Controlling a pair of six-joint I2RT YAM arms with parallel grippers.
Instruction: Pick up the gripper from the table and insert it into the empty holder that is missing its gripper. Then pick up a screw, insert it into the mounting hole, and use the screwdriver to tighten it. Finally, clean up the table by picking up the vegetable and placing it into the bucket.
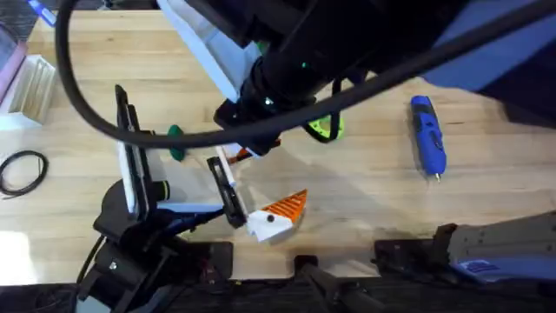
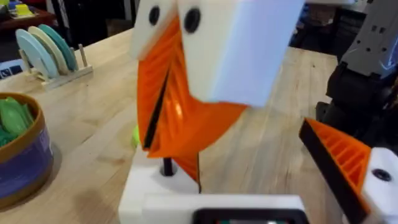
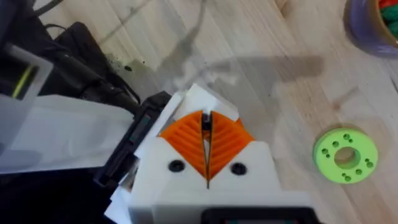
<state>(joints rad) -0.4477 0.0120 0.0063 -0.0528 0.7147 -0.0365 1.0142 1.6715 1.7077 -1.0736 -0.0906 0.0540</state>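
Overhead: your left tool (image 1: 274, 217) lies low on the tabletop (image 1: 365, 200); the screwdriver (image 1: 427, 135) rests well apart to its right.

Left wrist: its fingers are spread (each carries an orange pad (image 2: 339, 158)), and the bucket (image 2: 22, 155) stands nearby.

Right wrist: your right tool (image 3: 206, 134) has its pads pressed together just over the holder (image 3: 193, 96); whether they pinch anything, you cannot tell.

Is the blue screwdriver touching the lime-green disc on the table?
Apart. The overhead view shows the screwdriver lying alone on the table, with a stretch of bare wood between it and the green disc.
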